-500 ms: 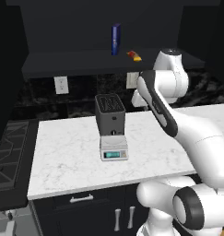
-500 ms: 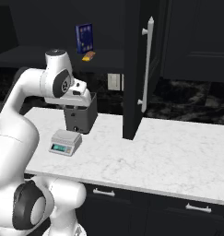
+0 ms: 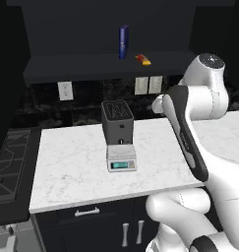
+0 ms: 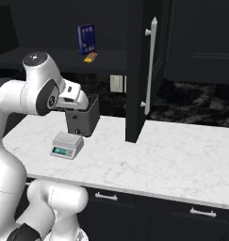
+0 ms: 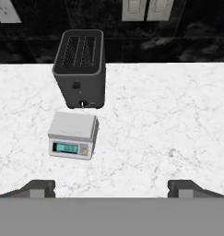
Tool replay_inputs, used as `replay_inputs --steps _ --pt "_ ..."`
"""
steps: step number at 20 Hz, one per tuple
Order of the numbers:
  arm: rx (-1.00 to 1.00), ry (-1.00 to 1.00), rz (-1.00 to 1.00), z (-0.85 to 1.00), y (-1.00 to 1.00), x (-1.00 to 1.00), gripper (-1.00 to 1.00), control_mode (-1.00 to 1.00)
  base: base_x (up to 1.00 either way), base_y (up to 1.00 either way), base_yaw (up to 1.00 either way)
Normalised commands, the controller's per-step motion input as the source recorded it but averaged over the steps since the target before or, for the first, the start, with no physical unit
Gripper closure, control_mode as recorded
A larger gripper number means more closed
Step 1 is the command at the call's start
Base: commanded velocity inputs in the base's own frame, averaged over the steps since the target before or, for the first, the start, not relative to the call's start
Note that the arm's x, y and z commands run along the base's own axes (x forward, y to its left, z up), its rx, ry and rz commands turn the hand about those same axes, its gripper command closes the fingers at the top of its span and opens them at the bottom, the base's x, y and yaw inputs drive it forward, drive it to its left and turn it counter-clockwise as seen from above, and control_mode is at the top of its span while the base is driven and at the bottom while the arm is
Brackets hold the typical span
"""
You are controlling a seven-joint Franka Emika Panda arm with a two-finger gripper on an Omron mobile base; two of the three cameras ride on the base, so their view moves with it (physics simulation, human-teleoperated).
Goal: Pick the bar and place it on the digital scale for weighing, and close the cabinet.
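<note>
On the cabinet (image 4: 139, 70) shelf, near its front edge beside the blue box (image 3: 123, 41), lies the bar (image 3: 143, 59). Your hand (image 5: 111, 189), spread & empty, hovers over the table (image 5: 178, 115); raise it to shelf lvl, approach w/ fingers straddling the bar's narrow width.

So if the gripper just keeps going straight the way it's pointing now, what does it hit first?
Most likely the bare marble counter, to the right of the digital scale and toaster. The open gripper holds nothing; depth is hard to judge.

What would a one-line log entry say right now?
bar: on cabinet shelf | digital scale: bare, on counter | cabinet: door open | jaws: open, empty
</note>
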Motion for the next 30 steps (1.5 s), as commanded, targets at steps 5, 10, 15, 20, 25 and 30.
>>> replay_inputs --steps 5,10,15,20,25,30 --pt "0.0 -0.39 -0.07 1.0 -0.14 -0.35 -1.0 -1.0 0.0 0.0 0.0" --pt "0.01 -0.28 0.0 1.0 -0.06 -0.11 -1.0 -1.0 0.0 0.0 0.0" --pt "0.03 -0.14 0.0 0.85 0.0 0.05 -1.0 -1.0 0.0 0.0 0.0" --pt "0.0 0.0 0.0 0.2 0.0 0.53 -1.0 -1.0 0.0 0.0 0.0" --pt "0.0 0.0 0.0 -0.01 0.0 0.71 -1.0 -1.0 0.0 0.0 0.0" --pt "0.0 0.0 0.0 -0.35 0.0 0.62 -1.0 -1.0 0.0 0.0 0.0"
